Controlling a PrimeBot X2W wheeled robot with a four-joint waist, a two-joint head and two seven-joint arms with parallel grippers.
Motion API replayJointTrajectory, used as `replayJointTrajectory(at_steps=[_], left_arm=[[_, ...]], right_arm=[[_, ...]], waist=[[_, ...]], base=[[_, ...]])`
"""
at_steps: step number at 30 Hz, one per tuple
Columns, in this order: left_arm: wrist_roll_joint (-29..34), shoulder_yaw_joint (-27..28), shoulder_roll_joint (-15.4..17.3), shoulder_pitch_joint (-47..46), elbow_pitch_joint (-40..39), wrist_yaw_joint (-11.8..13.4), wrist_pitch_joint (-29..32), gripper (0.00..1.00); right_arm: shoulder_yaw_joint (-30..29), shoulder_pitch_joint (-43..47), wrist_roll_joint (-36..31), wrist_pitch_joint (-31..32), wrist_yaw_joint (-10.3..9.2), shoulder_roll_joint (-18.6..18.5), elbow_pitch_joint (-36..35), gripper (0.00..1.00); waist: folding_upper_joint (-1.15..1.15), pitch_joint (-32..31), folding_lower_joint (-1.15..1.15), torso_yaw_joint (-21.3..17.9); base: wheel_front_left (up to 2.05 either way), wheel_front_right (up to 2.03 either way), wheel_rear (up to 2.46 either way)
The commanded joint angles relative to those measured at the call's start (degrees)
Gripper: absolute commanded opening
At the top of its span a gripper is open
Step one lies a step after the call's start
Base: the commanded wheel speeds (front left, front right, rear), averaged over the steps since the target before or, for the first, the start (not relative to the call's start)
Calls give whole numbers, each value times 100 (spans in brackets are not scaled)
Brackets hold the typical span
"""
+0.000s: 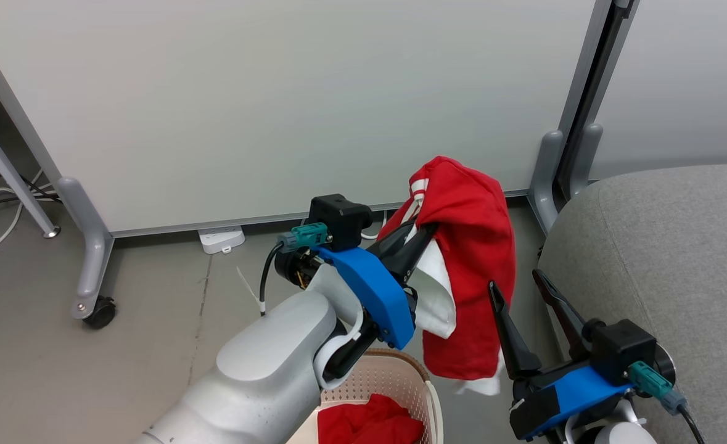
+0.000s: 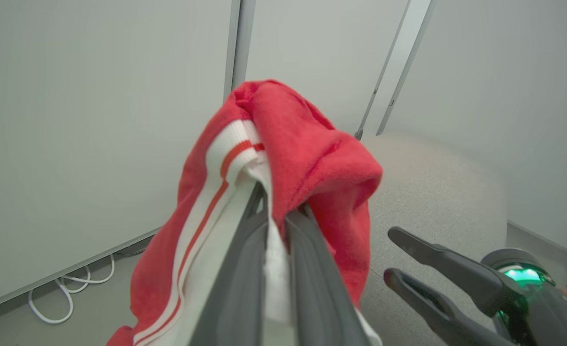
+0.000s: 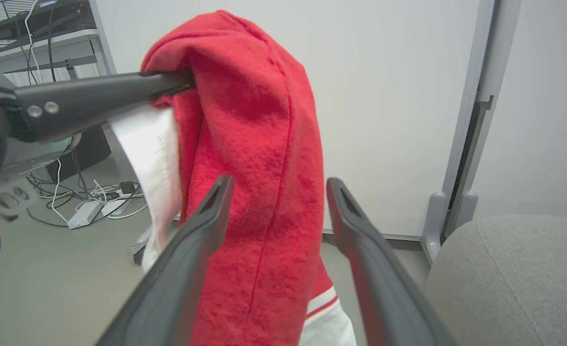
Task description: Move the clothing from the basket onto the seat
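My left gripper (image 1: 425,233) is shut on a red garment with white panels and stripes (image 1: 477,259), held up in the air above the floor. The cloth drapes over the fingertips (image 2: 302,216) and hangs down. Below it, the cream basket (image 1: 428,385) sits at the bottom edge with a second, plain red garment (image 1: 369,422) inside. My right gripper (image 1: 513,279) stands open just right of the hanging cloth. In the right wrist view the garment (image 3: 254,120) hangs just beyond that open gripper (image 3: 279,181). The grey seat (image 1: 665,259) lies to the right.
A white partition panel stands behind on grey feet, one with a caster (image 1: 99,311). A power strip (image 1: 221,239) and cables lie on the floor at its base. A second panel's post (image 1: 576,154) rises beside the seat's far corner.
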Motion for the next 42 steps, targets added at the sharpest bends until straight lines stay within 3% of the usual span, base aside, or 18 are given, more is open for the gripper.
replayJointTrajectory(at_steps=[1,10,14,23,33,34,35,36,37,42], left_arm=[[-31,-26,15,-88,20,28,-45,0],[-272,-302,14,-220,163,46,-131,0],[-361,-423,15,-259,181,50,-181,0],[-605,-738,14,-341,129,28,-208,0],[-810,-972,11,-446,140,5,-245,0],[-830,-990,12,-457,144,4,-252,0],[-841,-1009,12,-469,150,6,-257,0],[-848,-1026,10,-479,156,5,-265,0],[-866,-1041,11,-486,167,6,-271,0],[-918,-1098,11,-493,244,2,-288,0]], right_arm=[[-10,52,41,7,-4,-12,-14,100],[11,-318,4,262,-4,-12,172,100],[111,-598,270,471,-4,-12,435,100],[261,-1270,179,798,-4,-76,1183,100],[905,-1924,329,670,-4,-320,1994,100],[986,-1988,363,654,-4,-362,2073,92],[1053,-2048,389,609,-4,-399,2131,57],[1102,-2094,421,578,-5,-412,2181,34],[1157,-2123,447,544,-4,-425,2230,0],[1306,-2205,533,383,-4,-476,2419,0]], waist=[[0,6,0,0],[0,87,0,-13],[0,115,0,6],[0,135,0,128],[0,131,0,193],[0,133,0,198],[0,133,0,201],[0,131,0,203],[0,128,0,204],[0,105,0,190]], base=[[0,0,0],[0,0,0],[0,0,0],[0,0,0],[0,0,0],[0,0,0],[0,0,0],[0,0,0],[0,0,0],[0,0,0]])
